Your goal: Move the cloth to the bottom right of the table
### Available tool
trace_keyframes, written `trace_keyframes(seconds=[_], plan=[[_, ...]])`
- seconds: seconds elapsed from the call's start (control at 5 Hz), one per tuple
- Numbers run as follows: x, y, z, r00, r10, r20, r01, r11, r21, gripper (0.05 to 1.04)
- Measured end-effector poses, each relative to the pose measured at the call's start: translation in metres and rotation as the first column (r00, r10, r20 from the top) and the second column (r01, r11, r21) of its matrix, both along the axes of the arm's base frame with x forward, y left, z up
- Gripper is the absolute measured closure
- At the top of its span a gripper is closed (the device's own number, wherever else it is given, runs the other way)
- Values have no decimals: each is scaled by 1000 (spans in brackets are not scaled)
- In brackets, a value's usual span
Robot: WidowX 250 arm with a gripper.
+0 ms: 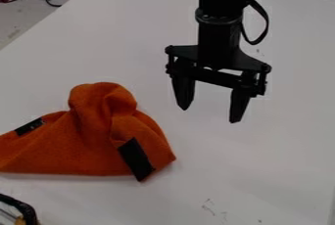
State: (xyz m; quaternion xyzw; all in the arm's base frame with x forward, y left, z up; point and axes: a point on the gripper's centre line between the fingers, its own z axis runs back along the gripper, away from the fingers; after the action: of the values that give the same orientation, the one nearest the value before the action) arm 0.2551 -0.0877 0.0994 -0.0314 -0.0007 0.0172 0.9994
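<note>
On the white table (262,180), an orange cloth (72,146) was seen bunched at the left; beside it, the gripper (210,115) was held above, jaws spread apart.

Orange cloth (91,141) bunched left — open black pincer (209,114), apart

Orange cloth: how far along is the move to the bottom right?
Nothing looks done yet: the cloth lies bunched at the left of the table. Nothing is in hand; the gripper hangs open above. Grasping, carrying and releasing remain.
</note>
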Motion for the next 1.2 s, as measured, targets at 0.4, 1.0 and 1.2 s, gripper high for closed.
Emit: trace_keyframes(seconds=[0.4,1.0,1.2], plan=[[-10,18,-15,985,-149,-85,145,988,-52,84],[-53,105,-14,875,-465,-136,473,881,34,84],[-65,131,-27,814,-569,-118,579,812,79,84]])
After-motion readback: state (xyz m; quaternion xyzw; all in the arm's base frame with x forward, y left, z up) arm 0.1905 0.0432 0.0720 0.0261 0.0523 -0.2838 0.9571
